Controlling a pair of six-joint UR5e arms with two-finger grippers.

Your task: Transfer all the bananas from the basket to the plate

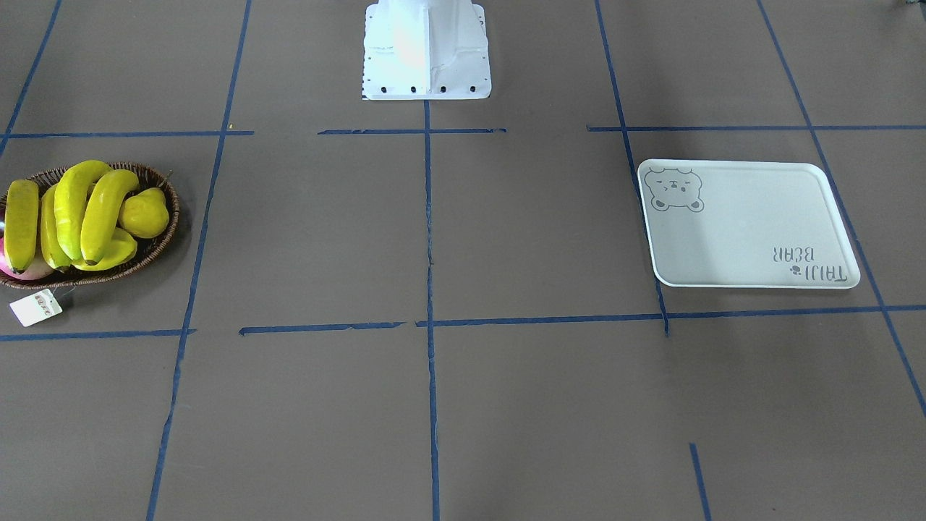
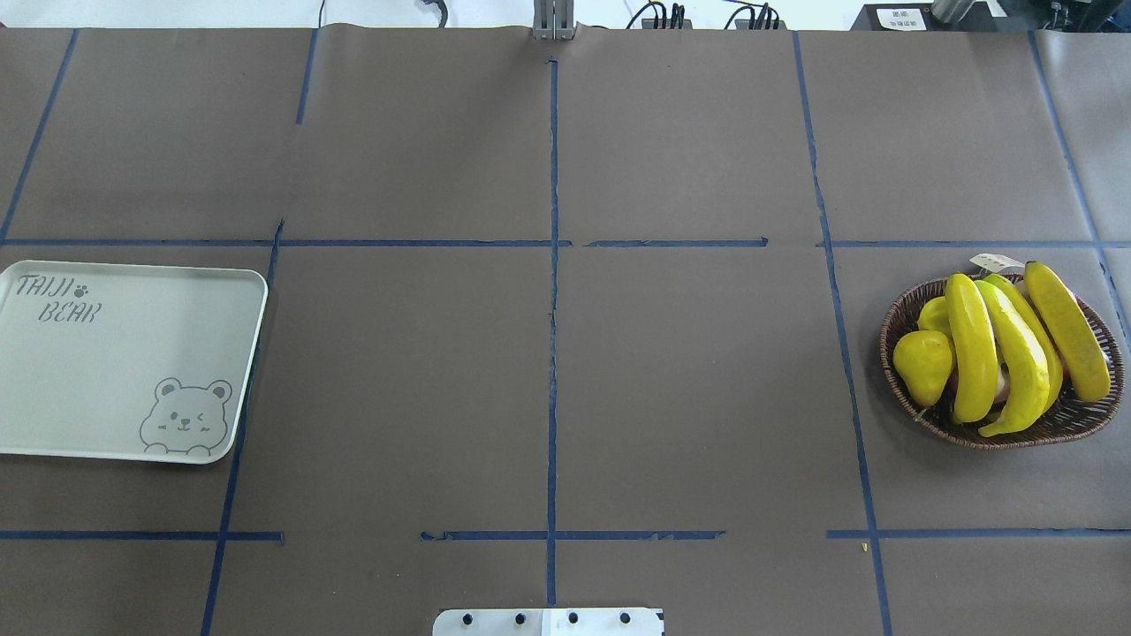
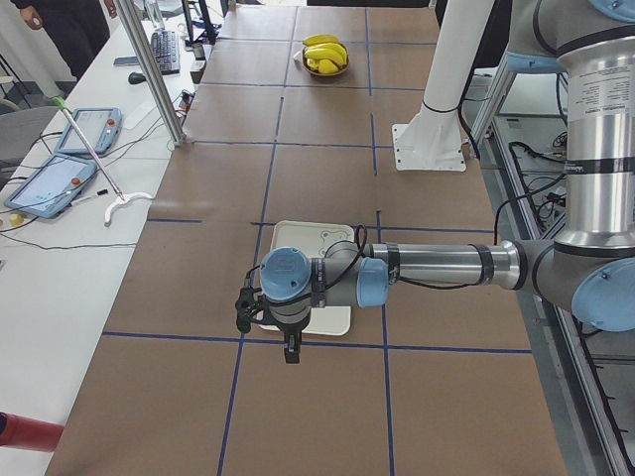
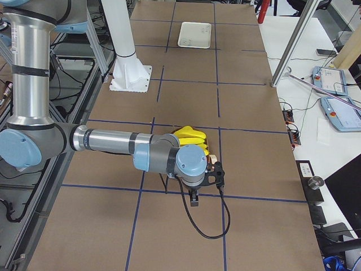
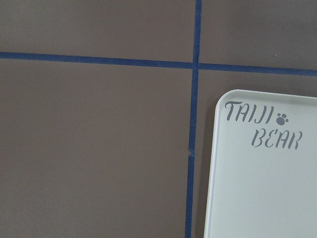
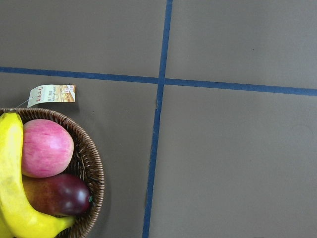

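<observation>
Several yellow bananas (image 2: 972,344) lie in the brown wicker basket (image 2: 1043,433) at the table's right end; they also show in the front view (image 1: 101,213). The pale bear-print plate (image 2: 115,371) lies bare at the left end. My left gripper (image 3: 288,352) hangs over the plate's near edge (image 3: 308,238); my right gripper (image 4: 193,200) hangs beside the bananas (image 4: 192,138). Both show only in the side views, so I cannot tell whether they are open or shut. The right wrist view shows one banana (image 6: 10,183) and the basket rim (image 6: 91,163).
A yellow pear (image 2: 923,367), a pink apple (image 6: 44,148) and a dark red fruit (image 6: 62,193) share the basket. Its paper tag (image 1: 36,307) lies on the table. A white post stands at the middle of the table's long edge. Tablets (image 3: 60,183) lie on the side bench.
</observation>
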